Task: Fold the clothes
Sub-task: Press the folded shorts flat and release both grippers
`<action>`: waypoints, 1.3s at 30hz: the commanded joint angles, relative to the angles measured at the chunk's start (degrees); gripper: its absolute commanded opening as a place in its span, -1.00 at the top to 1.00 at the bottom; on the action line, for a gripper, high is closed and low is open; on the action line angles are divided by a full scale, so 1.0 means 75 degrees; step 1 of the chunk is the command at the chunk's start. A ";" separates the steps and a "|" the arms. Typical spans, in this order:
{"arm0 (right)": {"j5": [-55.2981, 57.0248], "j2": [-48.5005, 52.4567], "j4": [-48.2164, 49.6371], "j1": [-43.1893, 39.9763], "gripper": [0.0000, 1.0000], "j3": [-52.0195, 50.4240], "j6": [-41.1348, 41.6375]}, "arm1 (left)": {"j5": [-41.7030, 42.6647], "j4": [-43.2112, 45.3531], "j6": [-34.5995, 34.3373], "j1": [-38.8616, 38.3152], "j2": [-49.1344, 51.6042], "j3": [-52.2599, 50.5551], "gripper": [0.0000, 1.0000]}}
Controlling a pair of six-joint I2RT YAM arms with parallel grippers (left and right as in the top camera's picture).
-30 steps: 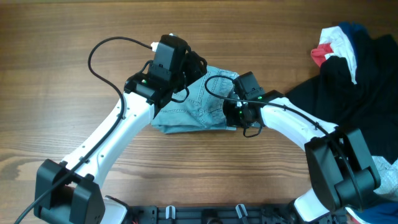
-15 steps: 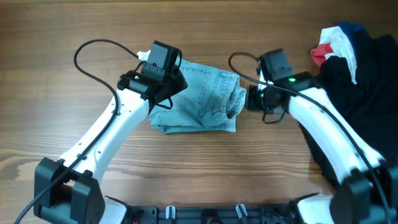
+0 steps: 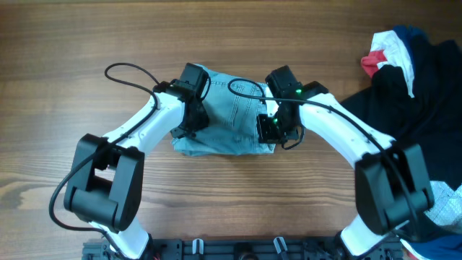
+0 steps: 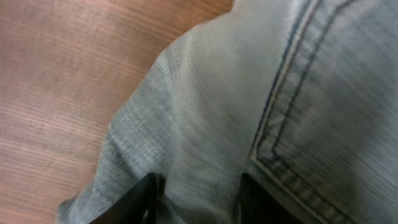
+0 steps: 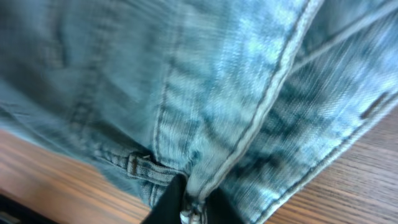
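The pale-blue jeans (image 3: 232, 123) lie folded into a compact bundle at the middle of the wooden table. My left gripper (image 3: 193, 121) is down on the bundle's left edge. In the left wrist view its fingers (image 4: 199, 202) are apart, with denim (image 4: 249, 93) bulging between them beside a stitched pocket. My right gripper (image 3: 268, 130) is on the bundle's right front part. In the right wrist view its fingers (image 5: 193, 202) are pinched on a thick seam of the jeans (image 5: 217, 81) next to a belt loop.
A pile of other garments lies at the right edge: black (image 3: 393, 94), red and white (image 3: 382, 54), navy (image 3: 413, 32). A white cloth (image 3: 444, 198) shows at the bottom right. The table (image 3: 72, 72) is bare wood to the left.
Both grippers had drawn back off the jeans half a second ago; they have now come in onto the bundle from each side, and the right one is closed on a seam.
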 commanded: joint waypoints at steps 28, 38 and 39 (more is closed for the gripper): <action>0.3450 -0.1072 -0.0198 -0.0758 0.26 0.1542 0.0338 | -0.1215 0.0321 0.1513 -0.0437 -0.2620 -0.0047 -0.31; 0.2232 -0.1332 -0.1122 -0.0755 0.42 0.0353 0.1172 | 0.1221 0.2206 0.1775 0.1542 -0.0417 -0.0047 -0.07; 0.2110 -0.1329 -0.0901 -0.0755 0.42 0.0082 0.1172 | 0.1288 0.2130 0.1775 0.1547 -0.0239 -0.0047 -0.05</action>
